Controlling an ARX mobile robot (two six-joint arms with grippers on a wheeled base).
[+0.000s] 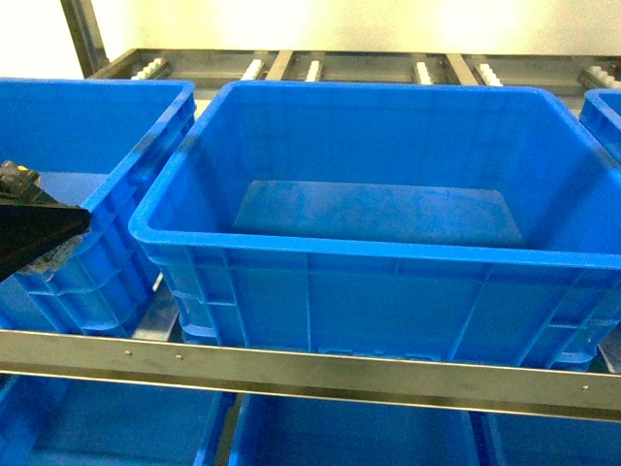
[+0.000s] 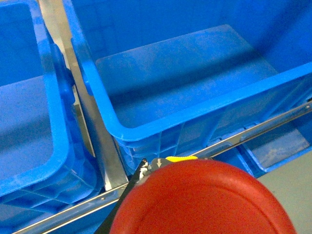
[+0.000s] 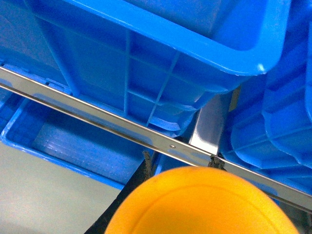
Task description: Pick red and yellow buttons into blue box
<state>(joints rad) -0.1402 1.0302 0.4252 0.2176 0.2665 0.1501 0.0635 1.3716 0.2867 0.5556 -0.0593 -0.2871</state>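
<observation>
The head view shows the big blue box (image 1: 388,262) sitting on a rack with a metal rail (image 1: 310,374) along its front edge. The box looks empty inside. More blue crates sit on both sides, and another one (image 1: 87,204) is just to its left. A bit of the left arm (image 1: 34,228) pokes in at the left edge of that view, beside the left crate.

In the left wrist view, the red button (image 2: 204,200) fills the bottom of the picture, very close to the camera. I think the left fingers are holding it, but the fingers themselves are hidden, so I cannot tell for sure. A small yellow bit (image 2: 178,159) shows just behind the red cap. The box's near left corner (image 2: 122,134) is just ahead of it.

In the right wrist view, the yellow button (image 3: 202,202) fills the bottom the same way. The right fingers are hidden too, so I cannot tell how they are. This button is lower than the rail (image 3: 146,136), below the box's front right corner.

The round caps face the cameras, so each button's long way seems to run along its arm.

I think the step now is carrying. To do it well, lift each button up over the thick rim first, go past the front edge to the middle of the box, then let go low so it does not bounce.
</observation>
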